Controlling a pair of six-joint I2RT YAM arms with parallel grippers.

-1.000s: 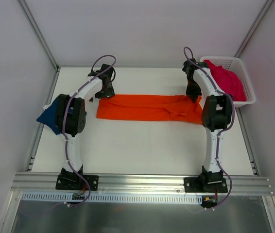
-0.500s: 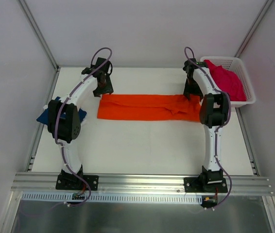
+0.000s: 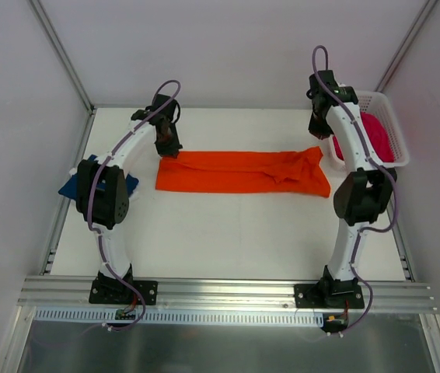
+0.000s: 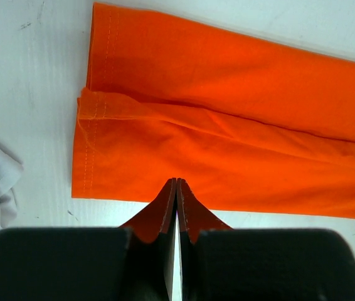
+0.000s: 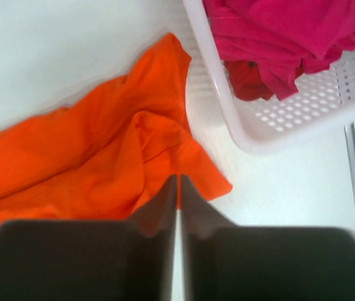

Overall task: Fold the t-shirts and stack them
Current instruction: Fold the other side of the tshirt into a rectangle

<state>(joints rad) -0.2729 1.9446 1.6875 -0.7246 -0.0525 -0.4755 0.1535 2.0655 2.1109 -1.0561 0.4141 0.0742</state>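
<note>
The orange t-shirt (image 3: 239, 172) lies flat as a long folded strip across the middle of the table (image 3: 220, 233). My left gripper (image 3: 167, 148) is at its far left corner. In the left wrist view the gripper (image 4: 176, 182) is shut over the strip's edge (image 4: 227, 125), with no cloth showing between the fingers. My right gripper (image 3: 319, 132) is raised off the shirt's right end, beside the basket. It (image 5: 179, 179) is shut and empty above the rumpled orange corner (image 5: 102, 163). The pink t-shirt (image 3: 369, 136) (image 5: 278, 31) lies bunched in the basket. The navy t-shirt (image 3: 71, 189) lies at the left edge.
The white mesh basket (image 3: 395, 159) (image 5: 240, 125) stands at the table's far right corner, close to my right arm. A darker red piece of cloth (image 5: 246, 81) shows under the pink one. Frame posts and white walls enclose the table.
My right gripper let go of the shirt's right end, rose toward the basket and shut again. My left gripper went from open to shut at the left corner. The shirt now lies flat.
</note>
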